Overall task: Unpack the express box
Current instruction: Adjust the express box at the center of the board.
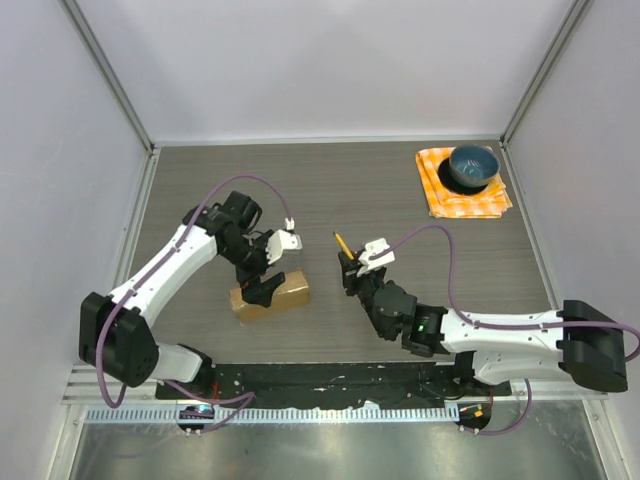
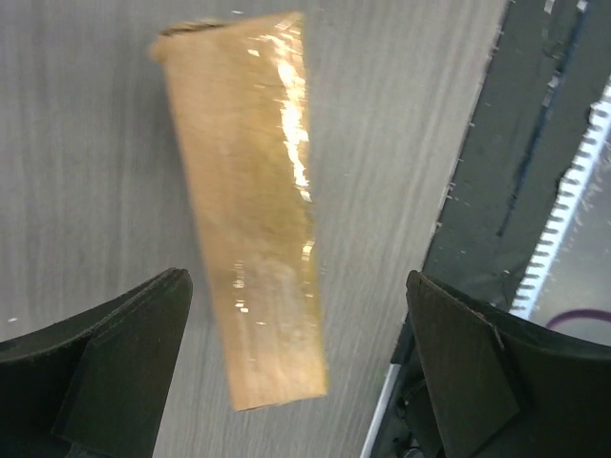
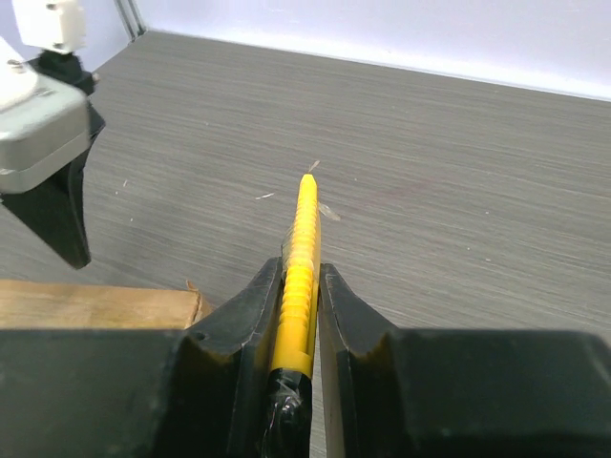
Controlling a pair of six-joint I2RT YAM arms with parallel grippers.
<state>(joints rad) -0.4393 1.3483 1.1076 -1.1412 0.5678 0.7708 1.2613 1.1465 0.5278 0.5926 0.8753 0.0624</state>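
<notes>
Two states show: the left pincer point(image 1: 261, 281) hangs spread wide over the express box point(image 1: 291, 290), which lies flat on the table point(image 1: 400, 200) near its front edge; the right pincer point(image 3: 302, 274) pinches a yellow ribbed tool point(image 3: 304, 229).

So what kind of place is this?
Probably a robot lab test booth: a left arm and right arm bolted at a table's edge, plain white walls around, one cardboard box.

Bright, even overhead light with faint soft shadows on the worktop point(image 1: 350, 190), top and right wrist views sharp, left wrist view soft and blurred with a white glare streak down the express box point(image 2: 248, 239).
</notes>
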